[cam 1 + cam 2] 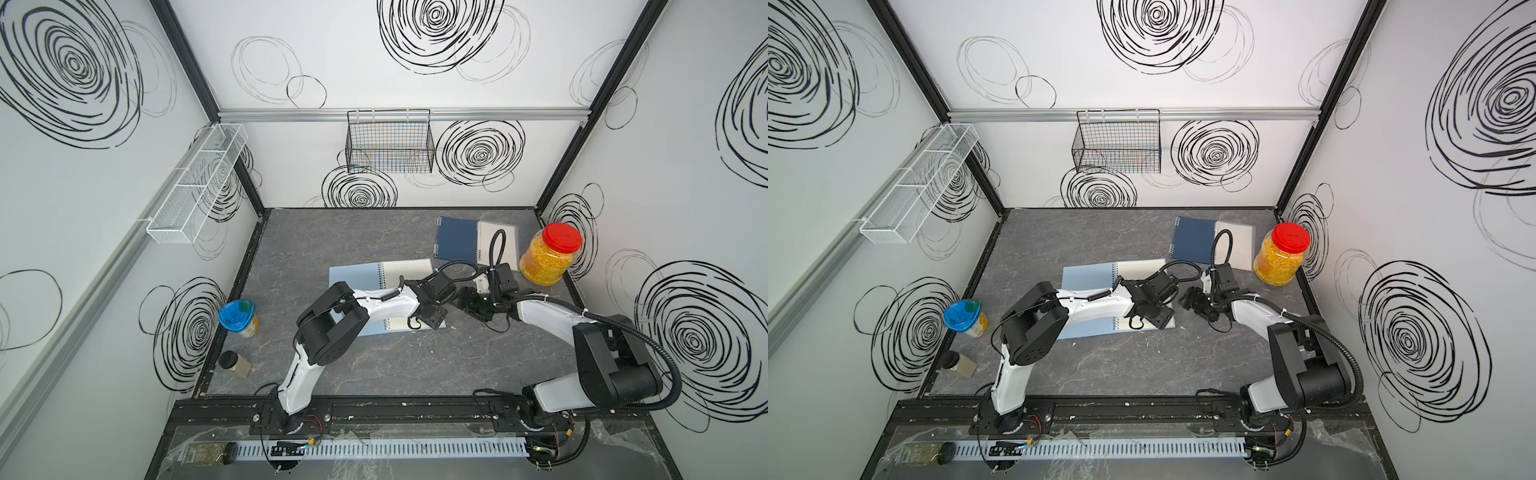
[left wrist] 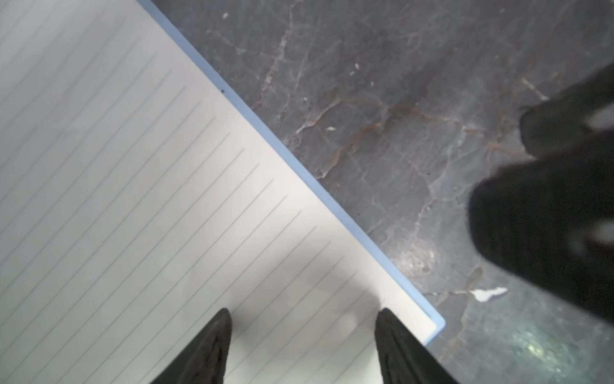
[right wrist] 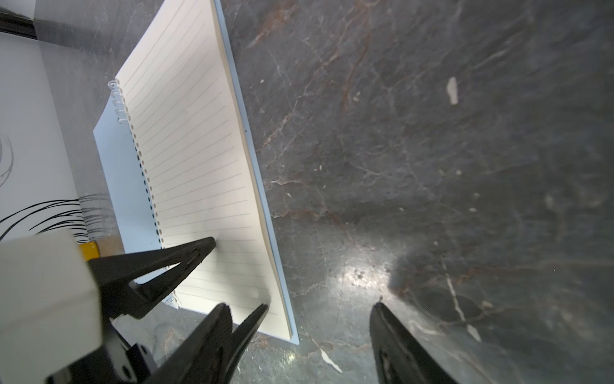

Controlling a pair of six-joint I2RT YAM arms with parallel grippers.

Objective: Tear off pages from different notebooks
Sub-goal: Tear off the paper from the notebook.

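While poised for a tear: left end effector point(image 2: 304, 312) spread, empty, tips over cream lined page point(image 1: 409, 270) of open blue notebook point(image 1: 353, 286), counter point(image 1: 332, 241) centre. Right end effector point(image 3: 302, 309) spread, empty, just right of it. Next, likely: pinch thin corner, pull from wire spiral point(image 3: 118, 99). Navy notebook point(image 1: 1192, 241), clear notebook point(image 1: 1241, 245) far right.

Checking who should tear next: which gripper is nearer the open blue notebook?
Left. The left gripper is over the notebook's page near a corner; the right gripper hangs beside it over the table.
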